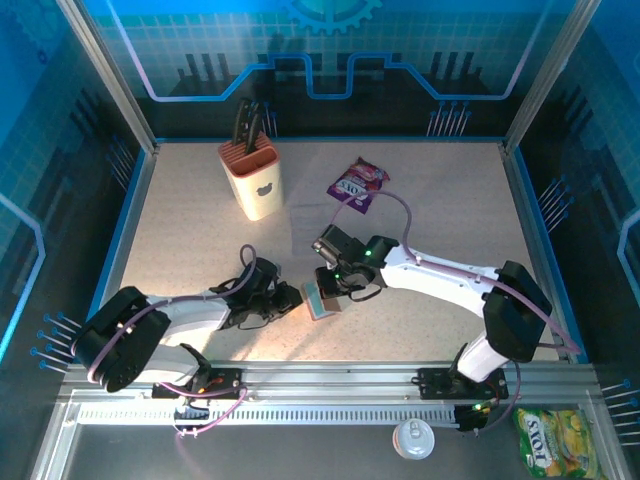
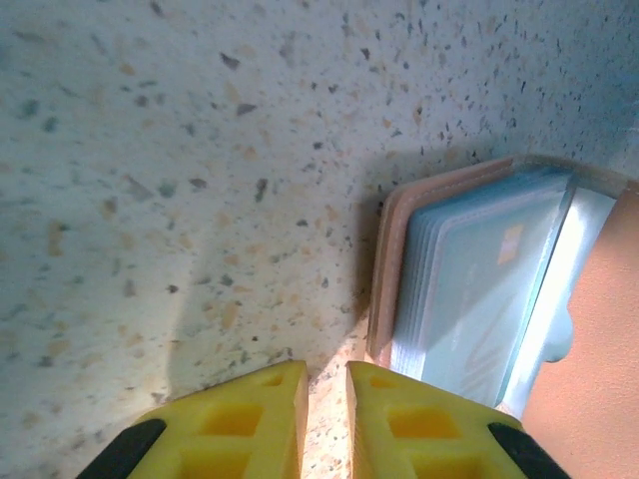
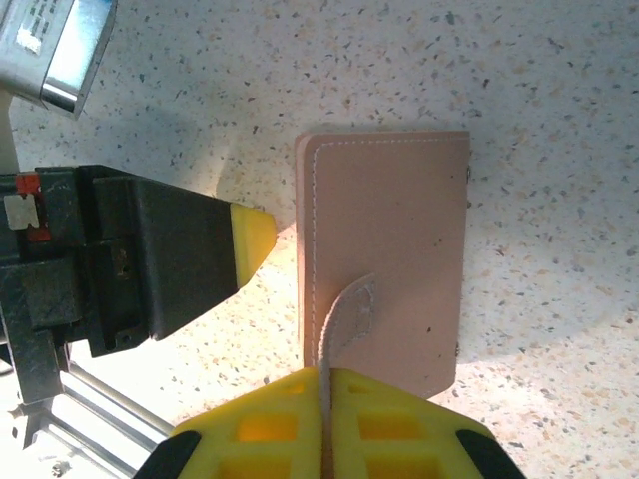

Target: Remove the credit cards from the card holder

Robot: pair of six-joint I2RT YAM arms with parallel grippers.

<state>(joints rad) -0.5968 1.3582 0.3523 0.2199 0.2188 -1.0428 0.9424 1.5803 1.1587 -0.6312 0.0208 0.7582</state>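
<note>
On the speckled table (image 1: 200,230), the brown wallet (image 1: 322,300) sits between the two grippers, near the front edge. From the left wrist camera we see it partly opened. Its clear sleeves hold a stack of pale teal cards (image 2: 469,289), and every card we can make out is still inside them.

The right gripper (image 3: 324,399) is clamped on the wallet's strap (image 3: 344,314), below the stitched cover. The left gripper (image 2: 326,399) sits just beside the wallet's edge, its yellow fingers barely parted with nothing between them.

Farther back, a cream knife block (image 1: 255,185) holds dark-handled knives (image 1: 248,120). A purple snack packet (image 1: 358,183) lies to its right.

We cannot tell how many cards are in the sleeves, because they overlap and the plastic blurs them. In the left wrist view the raised cover is out of focus and cut off at the right edge. From above, the two grippers crowd the wallet and hide much of it.
</note>
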